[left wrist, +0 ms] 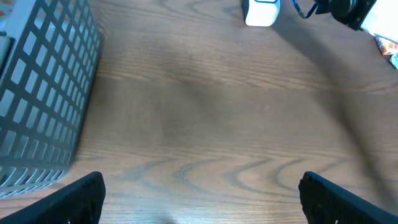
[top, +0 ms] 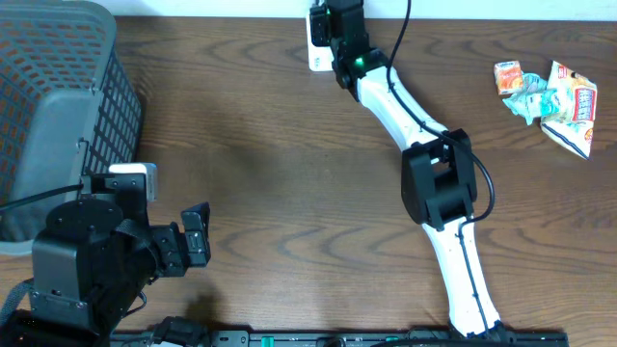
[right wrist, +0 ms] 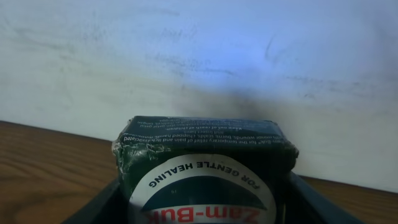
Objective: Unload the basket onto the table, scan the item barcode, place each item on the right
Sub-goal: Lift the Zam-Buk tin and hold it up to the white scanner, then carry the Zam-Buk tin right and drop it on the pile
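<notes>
My right gripper (right wrist: 205, 214) is shut on the item, a dark green Zam-Buk box (right wrist: 205, 165), with its label upside down in the right wrist view and a white wall just beyond it. Overhead, the right gripper (top: 339, 24) reaches to the table's far edge, right beside a small white scanner (top: 316, 46); the box itself is hard to make out there. The left wrist view shows the same scanner (left wrist: 261, 11) at the top. My left gripper (left wrist: 202, 202) hangs wide open over bare wood near the front left (top: 198, 253), holding nothing.
A grey mesh basket (top: 58, 106) stands at the left, also seen in the left wrist view as a basket (left wrist: 37, 93). Crumpled snack packets (top: 549, 96) lie at the far right. The right arm (top: 439, 183) stretches diagonally across the table's middle.
</notes>
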`<control>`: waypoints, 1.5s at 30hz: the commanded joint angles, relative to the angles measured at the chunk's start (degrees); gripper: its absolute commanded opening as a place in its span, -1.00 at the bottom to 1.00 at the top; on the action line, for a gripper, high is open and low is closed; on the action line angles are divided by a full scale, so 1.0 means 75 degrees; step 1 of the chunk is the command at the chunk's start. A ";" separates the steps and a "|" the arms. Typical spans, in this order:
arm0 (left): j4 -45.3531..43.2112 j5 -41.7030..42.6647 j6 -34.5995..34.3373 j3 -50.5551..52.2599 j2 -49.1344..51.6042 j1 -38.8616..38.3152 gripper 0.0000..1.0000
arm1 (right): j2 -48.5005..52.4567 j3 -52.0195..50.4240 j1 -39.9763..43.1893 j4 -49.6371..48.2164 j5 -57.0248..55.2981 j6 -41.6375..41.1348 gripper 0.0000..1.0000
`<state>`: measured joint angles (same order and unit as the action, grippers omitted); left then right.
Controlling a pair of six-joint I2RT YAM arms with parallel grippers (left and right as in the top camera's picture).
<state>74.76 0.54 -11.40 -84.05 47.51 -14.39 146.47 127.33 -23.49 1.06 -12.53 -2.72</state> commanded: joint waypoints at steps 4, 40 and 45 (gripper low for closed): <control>0.0009 -0.0017 -0.0038 -0.0070 -0.0006 0.0026 0.96 | 0.0117 0.0105 -0.0076 -0.0216 -0.0125 0.0119 0.03; 0.0009 -0.0015 -0.0038 -0.0070 -0.0006 0.0026 0.96 | -0.2002 0.0108 0.1751 0.3940 -0.0606 -0.1207 0.05; 0.0009 -0.0015 -0.0038 -0.0070 -0.0006 0.0026 0.96 | -0.2104 0.0108 0.2836 0.5913 -0.0769 -0.1204 0.10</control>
<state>74.76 0.51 -11.42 -84.05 47.51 -14.39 131.37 127.79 -7.31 39.83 -15.94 -10.72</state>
